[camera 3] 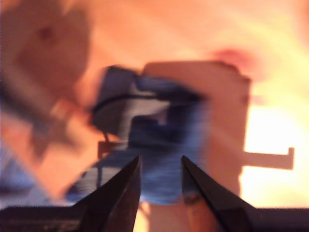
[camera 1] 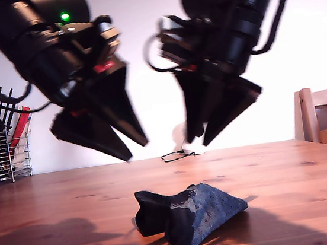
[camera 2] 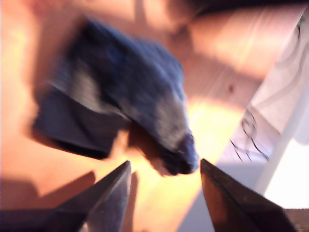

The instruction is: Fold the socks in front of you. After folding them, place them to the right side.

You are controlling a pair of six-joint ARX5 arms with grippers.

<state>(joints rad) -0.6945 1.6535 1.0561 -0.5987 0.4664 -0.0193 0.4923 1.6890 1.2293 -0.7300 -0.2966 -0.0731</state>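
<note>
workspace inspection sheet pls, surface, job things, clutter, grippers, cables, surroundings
surface: wooden table, with other things on it besides the bundle.
job's things: socks lie in a dark bundle on the table near the exterior view's front, touched by neither gripper.
clutter: wire utensil rack at the exterior view's left edge.
grippers: my first gripper open, my second gripper open; both raised above the table, holding nothing.
cables: a thin black cable at the table's far edge.
surroundings: white wall; wooden chair at the exterior view's right.
</note>
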